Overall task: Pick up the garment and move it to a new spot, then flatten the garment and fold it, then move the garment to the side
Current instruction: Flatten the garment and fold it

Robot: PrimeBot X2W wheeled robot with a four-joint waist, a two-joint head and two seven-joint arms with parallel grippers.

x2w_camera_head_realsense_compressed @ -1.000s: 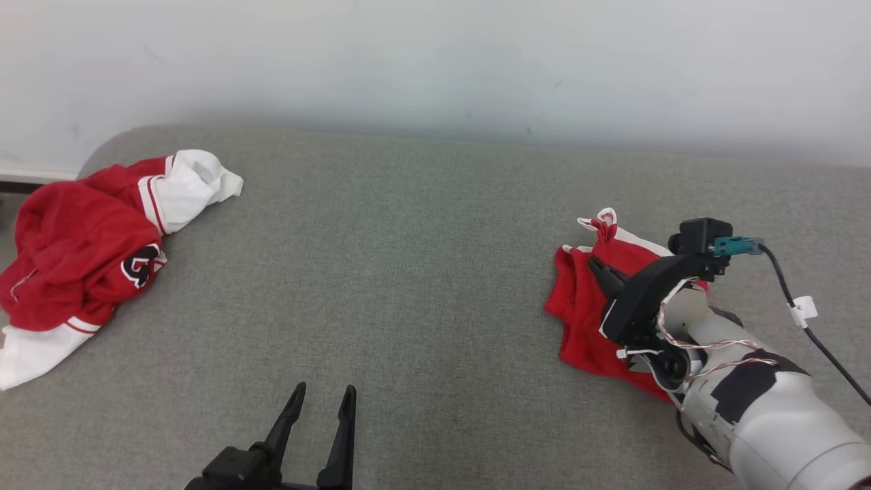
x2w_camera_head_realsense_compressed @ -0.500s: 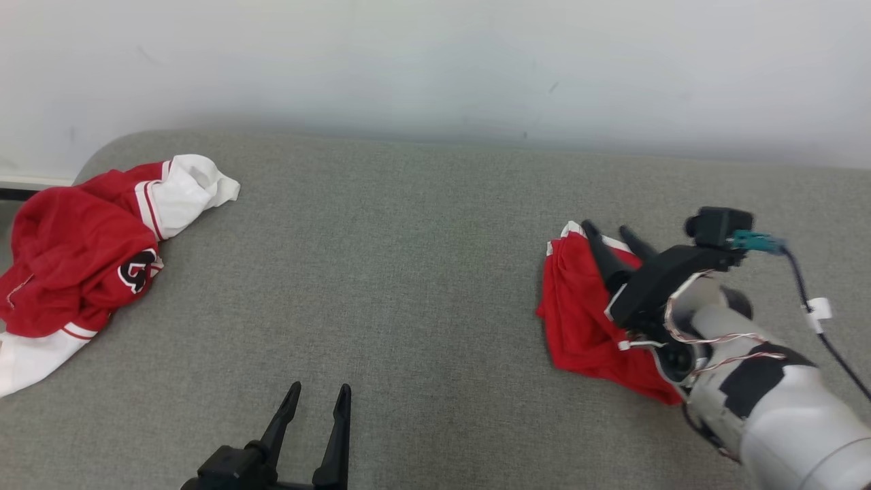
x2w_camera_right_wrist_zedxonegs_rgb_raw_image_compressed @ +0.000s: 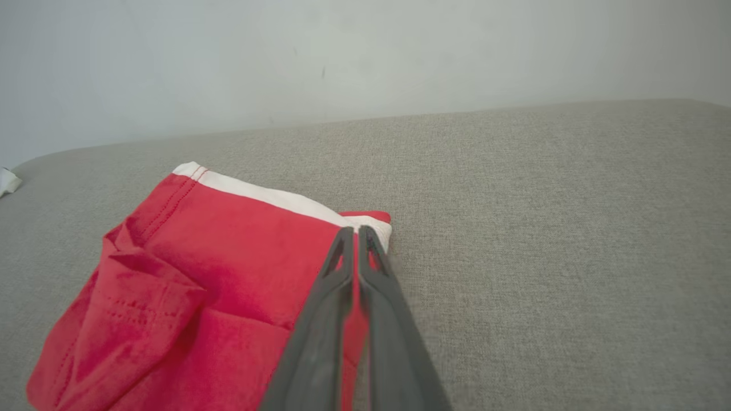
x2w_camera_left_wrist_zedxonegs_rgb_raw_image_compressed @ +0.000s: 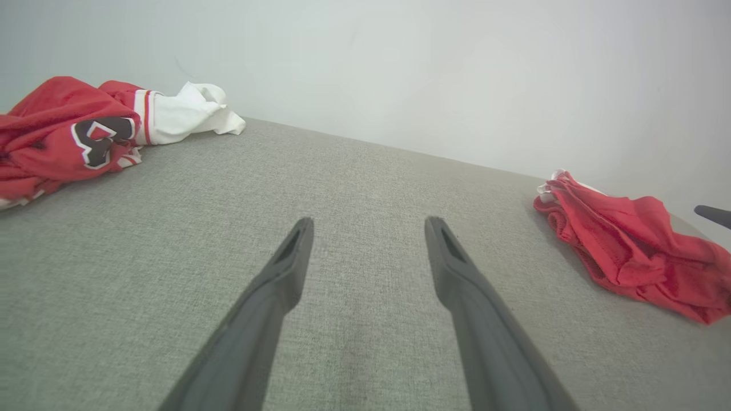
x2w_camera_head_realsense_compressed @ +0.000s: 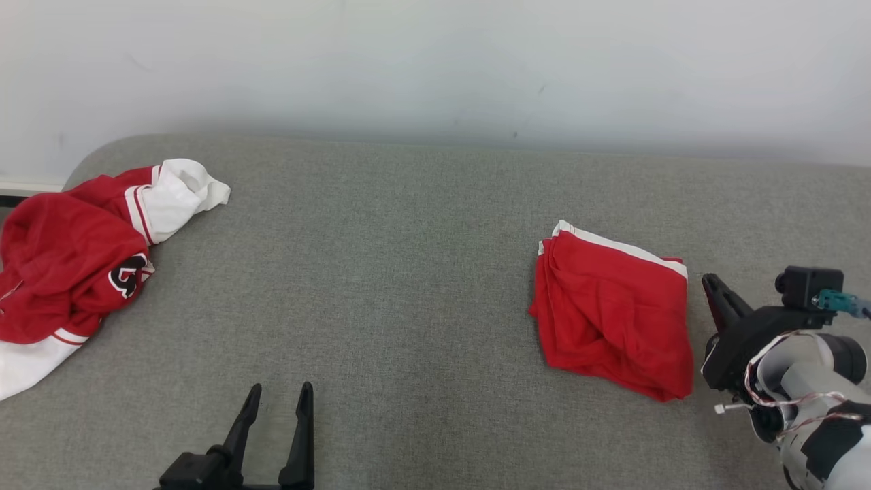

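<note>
The garment (x2w_camera_head_realsense_compressed: 612, 309) is red with a white band and lies folded on the grey cushion at the right; it also appears in the left wrist view (x2w_camera_left_wrist_zedxonegs_rgb_raw_image_compressed: 628, 251) and the right wrist view (x2w_camera_right_wrist_zedxonegs_rgb_raw_image_compressed: 217, 268). My right gripper (x2w_camera_head_realsense_compressed: 711, 286) sits just to the right of it, apart from the cloth, its fingers (x2w_camera_right_wrist_zedxonegs_rgb_raw_image_compressed: 337, 274) pressed together with nothing between them. My left gripper (x2w_camera_head_realsense_compressed: 277, 395) is open near the front edge, well left of the garment, and its fingers (x2w_camera_left_wrist_zedxonegs_rgb_raw_image_compressed: 285, 268) spread over bare cushion.
A second red and white garment (x2w_camera_head_realsense_compressed: 75, 258) with a dark emblem lies crumpled at the cushion's far left (x2w_camera_left_wrist_zedxonegs_rgb_raw_image_compressed: 74, 131). A pale wall (x2w_camera_head_realsense_compressed: 435, 61) runs behind the grey cushion (x2w_camera_head_realsense_compressed: 408, 272). A cable (x2w_camera_head_realsense_compressed: 857, 306) trails from the right wrist camera.
My right gripper opened, let go of the garment, drew back to the right and shut empty. The garment now lies flat and folded. The head camera shifted slightly.
</note>
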